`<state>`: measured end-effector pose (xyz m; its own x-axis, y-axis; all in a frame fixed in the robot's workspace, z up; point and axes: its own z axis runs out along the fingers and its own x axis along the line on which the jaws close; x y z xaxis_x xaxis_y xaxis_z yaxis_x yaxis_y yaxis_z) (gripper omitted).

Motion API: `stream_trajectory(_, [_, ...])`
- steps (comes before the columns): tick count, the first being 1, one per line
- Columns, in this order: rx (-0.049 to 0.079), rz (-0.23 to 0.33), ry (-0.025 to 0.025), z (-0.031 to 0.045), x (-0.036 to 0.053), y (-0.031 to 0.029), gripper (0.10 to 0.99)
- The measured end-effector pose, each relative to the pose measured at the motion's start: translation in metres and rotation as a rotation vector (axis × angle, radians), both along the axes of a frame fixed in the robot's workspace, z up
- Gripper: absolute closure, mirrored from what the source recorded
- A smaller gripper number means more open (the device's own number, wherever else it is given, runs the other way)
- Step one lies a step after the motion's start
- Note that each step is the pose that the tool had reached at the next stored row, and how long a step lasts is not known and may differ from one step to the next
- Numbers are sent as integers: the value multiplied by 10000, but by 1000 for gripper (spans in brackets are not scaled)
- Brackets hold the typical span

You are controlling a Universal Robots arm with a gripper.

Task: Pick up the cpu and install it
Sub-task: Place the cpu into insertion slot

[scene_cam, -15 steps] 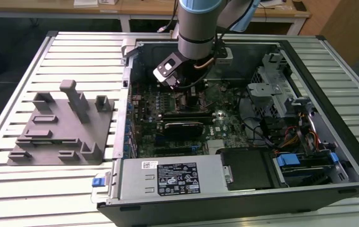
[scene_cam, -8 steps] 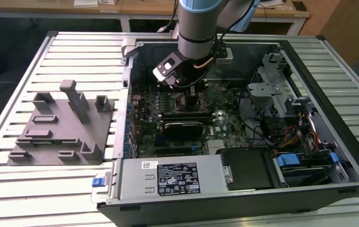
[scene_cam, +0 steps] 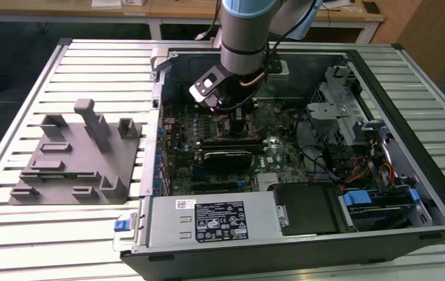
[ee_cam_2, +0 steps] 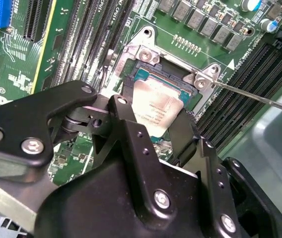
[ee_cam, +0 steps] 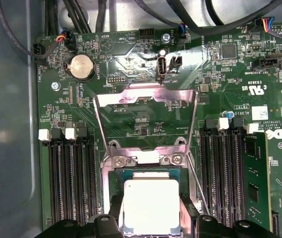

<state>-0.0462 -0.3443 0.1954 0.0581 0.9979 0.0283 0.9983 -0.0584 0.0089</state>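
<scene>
Cpu (ee_cam: 152,206), small flat square chip with silvery-white metal top, pinched by 2 opposite edges in narrow-set black gripper (ee_cam_2: 153,115), directly beneath the tool and squarely over the open dark socket (ee_cam_2: 162,72) on the green motherboard (ee_cam: 131,64), silver load plate (ee_cam: 146,91) flipped back.

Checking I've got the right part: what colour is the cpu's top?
The cpu top is silvery-white, clearest in the first wrist view.
</scene>
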Motion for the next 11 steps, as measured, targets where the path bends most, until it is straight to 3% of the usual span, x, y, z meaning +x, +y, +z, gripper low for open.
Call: stream_trajectory(11, [64, 1, 1, 0, 0, 0, 545])
